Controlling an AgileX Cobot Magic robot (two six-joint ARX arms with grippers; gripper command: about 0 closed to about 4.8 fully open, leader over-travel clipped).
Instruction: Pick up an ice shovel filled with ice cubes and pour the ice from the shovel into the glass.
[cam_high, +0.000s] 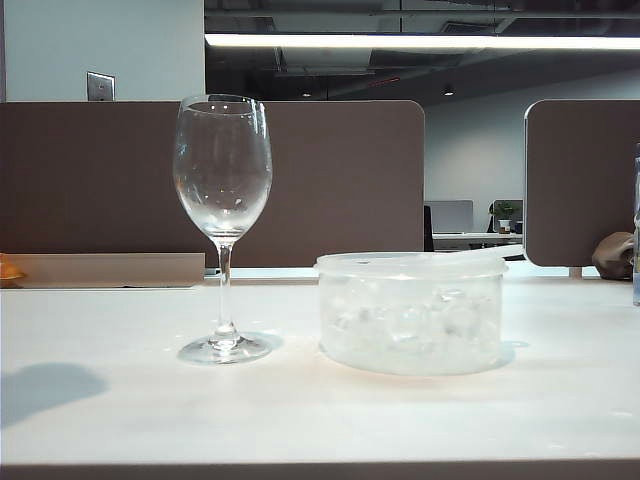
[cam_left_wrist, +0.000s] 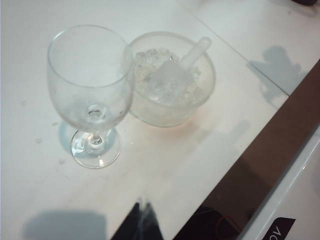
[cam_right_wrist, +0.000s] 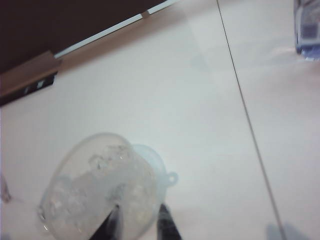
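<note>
White table (cam_high: 100, 420) | right gripper (cam_right_wrist: 137, 220) spread off to the side of tub (cam_right_wrist: 100, 190), empty | left gripper (cam_left_wrist: 142, 222) shut, empty

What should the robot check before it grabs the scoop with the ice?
1. Ice shovel lies in the tub, handle sticking out over the rim: ok.
2. Ice cubes are in the tub: ok.
3. Glass stands upright beside the tub, empty: ok.
4. Right pincer is off to the side of the tub with its fingers apart: ok.
5. Right pincer lined up with the handle: cannot tell.
6. Left pincer hangs off to the side of the glass, shut and empty: ok.
</note>
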